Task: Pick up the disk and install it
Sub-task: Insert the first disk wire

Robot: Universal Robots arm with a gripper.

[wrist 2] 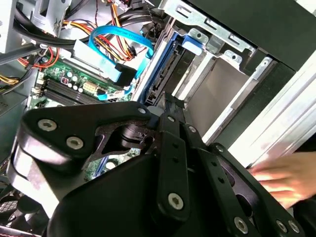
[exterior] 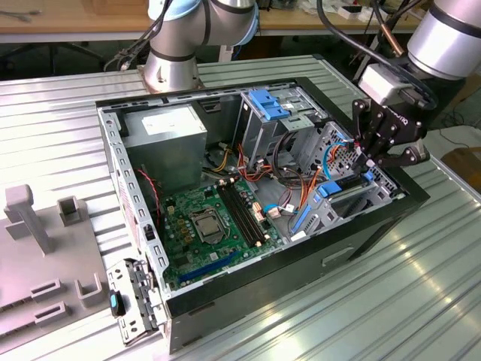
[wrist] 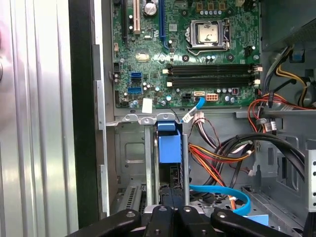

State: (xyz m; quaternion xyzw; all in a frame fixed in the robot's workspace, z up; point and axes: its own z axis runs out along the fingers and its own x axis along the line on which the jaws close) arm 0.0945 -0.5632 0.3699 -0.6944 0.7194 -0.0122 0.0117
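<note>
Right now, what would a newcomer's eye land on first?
The open computer case, green motherboard bare, sits on a metal table. At the exterior view's right the black gripper reaches into its drive bay, at the blue-edged disk. The second wrist view catches a hand nearby.

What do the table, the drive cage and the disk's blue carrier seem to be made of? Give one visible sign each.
Table: probably aluminium, brushed silver; ribbed, with soft reflections.
Drive cage: likely bare sheet steel; dull grey, punched holes, folded edges.
Blue carrier of the disk: apparently plastic; even bright colour, smooth moulded shape.
</note>
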